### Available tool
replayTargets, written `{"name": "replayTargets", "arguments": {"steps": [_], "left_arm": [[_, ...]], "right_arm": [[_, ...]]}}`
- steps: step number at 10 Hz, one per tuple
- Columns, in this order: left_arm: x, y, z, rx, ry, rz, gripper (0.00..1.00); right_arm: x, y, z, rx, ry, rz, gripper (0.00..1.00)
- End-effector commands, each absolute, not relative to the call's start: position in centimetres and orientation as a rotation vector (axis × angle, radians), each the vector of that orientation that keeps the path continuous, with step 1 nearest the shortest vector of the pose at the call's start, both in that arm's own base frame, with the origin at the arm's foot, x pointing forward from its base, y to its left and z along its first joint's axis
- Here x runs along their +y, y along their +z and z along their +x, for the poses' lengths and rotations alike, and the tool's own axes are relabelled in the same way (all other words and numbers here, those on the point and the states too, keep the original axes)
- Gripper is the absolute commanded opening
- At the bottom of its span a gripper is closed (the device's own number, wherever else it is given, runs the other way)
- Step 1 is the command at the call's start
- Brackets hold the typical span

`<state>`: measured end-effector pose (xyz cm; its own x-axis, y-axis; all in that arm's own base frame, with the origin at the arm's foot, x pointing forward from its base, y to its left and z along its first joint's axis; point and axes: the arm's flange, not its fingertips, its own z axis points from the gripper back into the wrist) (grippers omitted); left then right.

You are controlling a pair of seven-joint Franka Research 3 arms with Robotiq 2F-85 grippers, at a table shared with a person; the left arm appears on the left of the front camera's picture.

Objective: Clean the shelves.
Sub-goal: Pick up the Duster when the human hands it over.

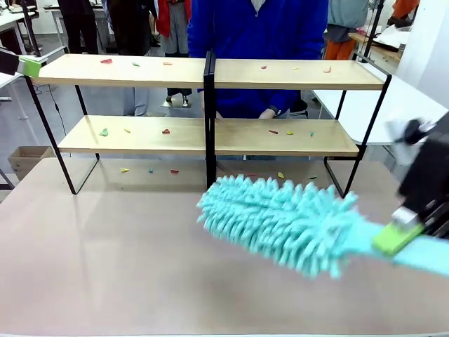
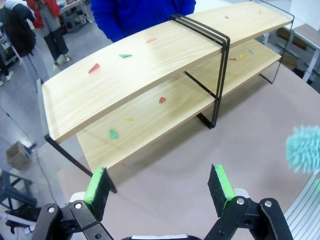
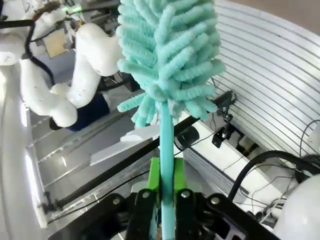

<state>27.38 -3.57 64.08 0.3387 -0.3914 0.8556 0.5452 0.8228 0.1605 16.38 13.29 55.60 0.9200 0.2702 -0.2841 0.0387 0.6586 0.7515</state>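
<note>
A fluffy teal chenille duster (image 1: 280, 221) on a slim handle hangs over the beige table's (image 1: 105, 267) near right part. The right hand (image 1: 398, 237) pinches the handle, bristles aimed at the shelves, likely ready for sweeping. The two-tier pale wooden shelves on a thin black frame (image 1: 182, 133) line the far edge, dotted with small coloured scraps (image 1: 106, 61). The left hand (image 2: 160, 187) gapes wide, empty.

The shelves (image 1: 140, 70) are showing pale yellow wood and a black frame. Little scraps (image 1: 106, 61) on them are showing red, green, yellow and blue. The fluffy duster (image 1: 280, 221) is looking light blue-green. The table (image 1: 105, 267) is looking pinkish brown. The person's top (image 1: 252, 28) is showing bright blue. The left gripper (image 2: 160, 182) is showing black with green pads (image 2: 97, 187).
</note>
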Motion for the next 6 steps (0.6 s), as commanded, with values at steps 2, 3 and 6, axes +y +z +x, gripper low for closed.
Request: {"name": "replayTargets", "arguments": {"steps": [2,3,6], "left_arm": [[-3.5,64.0,27.4,-1.061,-0.614,-0.161,1.00],[-3.5,64.0,27.4,-1.061,-0.614,-0.161,1.00],[-3.5,64.0,27.4,-1.061,-0.614,-0.161,1.00]], "right_arm": [[19.0,51.5,19.3,0.405,0.223,0.780,0.12],[15.6,54.3,17.1,0.402,0.174,0.832,0.12],[18.7,51.7,20.2,0.377,0.135,0.728,0.12]]}}
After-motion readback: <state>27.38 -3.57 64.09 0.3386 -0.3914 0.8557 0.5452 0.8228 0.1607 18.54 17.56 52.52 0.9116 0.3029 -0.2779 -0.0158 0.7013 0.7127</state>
